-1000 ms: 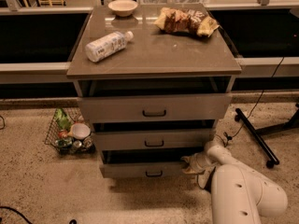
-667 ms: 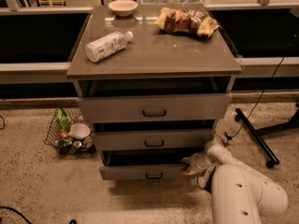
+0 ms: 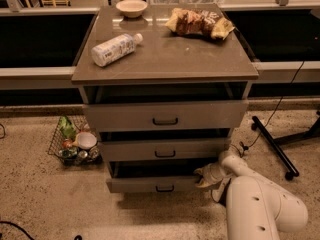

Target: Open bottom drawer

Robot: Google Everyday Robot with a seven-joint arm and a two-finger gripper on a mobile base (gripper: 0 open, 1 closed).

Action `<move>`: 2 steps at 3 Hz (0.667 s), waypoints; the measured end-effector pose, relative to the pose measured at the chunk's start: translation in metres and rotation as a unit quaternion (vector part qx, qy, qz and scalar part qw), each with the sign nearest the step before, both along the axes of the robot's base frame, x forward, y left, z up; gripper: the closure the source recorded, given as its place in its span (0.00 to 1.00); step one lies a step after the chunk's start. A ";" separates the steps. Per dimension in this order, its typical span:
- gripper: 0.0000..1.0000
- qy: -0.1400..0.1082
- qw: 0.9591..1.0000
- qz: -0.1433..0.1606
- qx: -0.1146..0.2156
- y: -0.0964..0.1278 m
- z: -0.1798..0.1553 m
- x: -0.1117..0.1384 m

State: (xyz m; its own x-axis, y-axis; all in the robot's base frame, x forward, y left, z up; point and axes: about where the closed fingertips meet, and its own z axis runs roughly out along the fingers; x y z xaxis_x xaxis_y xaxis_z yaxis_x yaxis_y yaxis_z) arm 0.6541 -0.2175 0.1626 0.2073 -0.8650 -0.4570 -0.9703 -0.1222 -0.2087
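Observation:
The bottom drawer (image 3: 150, 185) is the lowest of three grey-brown drawer fronts in the cabinet, with a small black bar handle (image 3: 164, 188) at its centre. It stands pulled out a little, with a dark gap above its front. My gripper (image 3: 204, 177) is at the drawer's right end, at the top edge of the front, well right of the handle. My white arm (image 3: 260, 204) reaches in from the lower right.
The middle drawer (image 3: 165, 149) and top drawer (image 3: 165, 115) are also slightly out. On the cabinet top lie a plastic bottle (image 3: 115, 49), a bowl (image 3: 131, 7) and a snack bag (image 3: 200, 23). A wire basket (image 3: 72, 143) sits on the floor left; a black stand leg (image 3: 272, 146) lies right.

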 end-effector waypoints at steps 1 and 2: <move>0.28 0.000 1.000 0.000 0.000 0.000 0.000 0.000; 0.04 0.035 0.999 0.012 0.003 0.007 -0.002 -0.025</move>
State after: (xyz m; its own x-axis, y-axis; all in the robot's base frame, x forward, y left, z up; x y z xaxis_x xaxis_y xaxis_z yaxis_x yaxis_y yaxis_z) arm 0.6293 -0.2104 0.1611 0.1952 -0.8570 -0.4770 -0.9794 -0.1449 -0.1405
